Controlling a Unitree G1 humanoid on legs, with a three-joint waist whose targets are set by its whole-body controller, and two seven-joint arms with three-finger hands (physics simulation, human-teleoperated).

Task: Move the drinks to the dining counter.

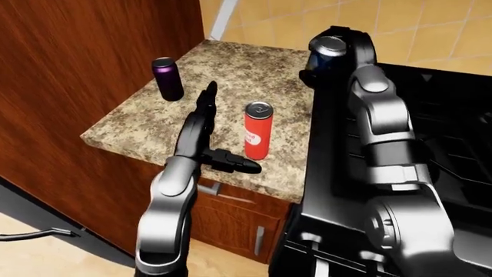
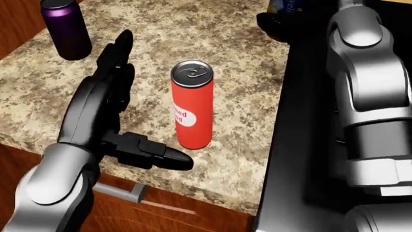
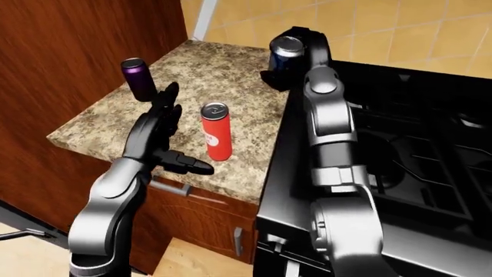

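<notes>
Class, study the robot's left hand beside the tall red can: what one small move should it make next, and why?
Probably slide the left hand rightward in the head view and close its fingers around the tall red can. The hand is open, fingers extended, thumb pointing toward the can's lower part, not yet touching it. The can stands upright on the speckled granite counter, and the right hand already looks wrapped around a blue can.

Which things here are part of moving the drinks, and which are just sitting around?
For the job:
red can, beside the open left hand
purple can
blue can in the right hand

Just there:
granite counter
black stove
wooden cabinet
</notes>
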